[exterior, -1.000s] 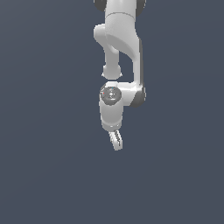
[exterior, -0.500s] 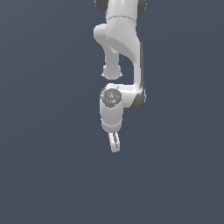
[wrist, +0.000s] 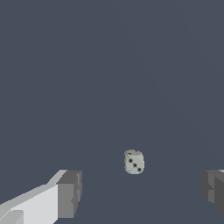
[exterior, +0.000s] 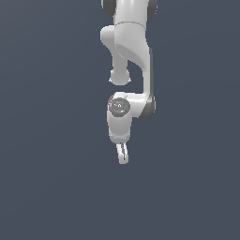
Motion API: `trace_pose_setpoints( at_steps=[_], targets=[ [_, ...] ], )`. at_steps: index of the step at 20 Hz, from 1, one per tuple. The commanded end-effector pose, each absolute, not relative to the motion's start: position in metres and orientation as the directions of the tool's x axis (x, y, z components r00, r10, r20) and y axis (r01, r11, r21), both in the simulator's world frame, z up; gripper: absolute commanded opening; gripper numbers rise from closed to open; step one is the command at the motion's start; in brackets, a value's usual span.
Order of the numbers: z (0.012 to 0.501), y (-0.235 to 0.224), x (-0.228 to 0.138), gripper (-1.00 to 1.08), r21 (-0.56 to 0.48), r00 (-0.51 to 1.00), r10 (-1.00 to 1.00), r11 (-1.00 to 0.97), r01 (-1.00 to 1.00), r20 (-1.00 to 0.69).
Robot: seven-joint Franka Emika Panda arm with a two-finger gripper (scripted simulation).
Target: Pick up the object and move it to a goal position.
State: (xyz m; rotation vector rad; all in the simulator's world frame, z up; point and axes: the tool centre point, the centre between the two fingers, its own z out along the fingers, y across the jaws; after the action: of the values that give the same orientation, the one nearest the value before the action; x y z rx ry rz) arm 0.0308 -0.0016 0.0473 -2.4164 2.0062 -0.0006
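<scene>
Pale grey object — one die — between two spread, empty fingers.

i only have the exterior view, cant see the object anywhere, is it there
Observer: Yes. The wrist view shows a small pale grey die on the dark floor, lying between the two fingers.
Operator: is the gripper open
Observer: Yes, the gripper is open; both fingers stand apart from the die, neither touching it.
Operator: centred?
Observer: Roughly; I cannot tell how high the fingertips hang above it.
</scene>
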Motion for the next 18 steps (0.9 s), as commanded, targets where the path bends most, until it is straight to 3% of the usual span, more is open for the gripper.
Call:
trace_pose_setpoints(
  at_steps=[1,10,11,18],
  targets=[
    [0.035,-0.002,0.03,1.0,0.0,0.183,-0.983,-0.183,-0.983,0.0],
    [0.009,-0.002,0.031,1.0,0.0,0.18,-0.984,-0.18,-0.984,0.0],
    [0.009,-0.002,0.031,-1.0,0.0,0.18,-0.984,-0.18,-0.984,0.0],
    [0.009,-0.002,0.031,-1.0,0.0,0.18,-0.984,-0.18,-0.984,0.0]
  ],
)
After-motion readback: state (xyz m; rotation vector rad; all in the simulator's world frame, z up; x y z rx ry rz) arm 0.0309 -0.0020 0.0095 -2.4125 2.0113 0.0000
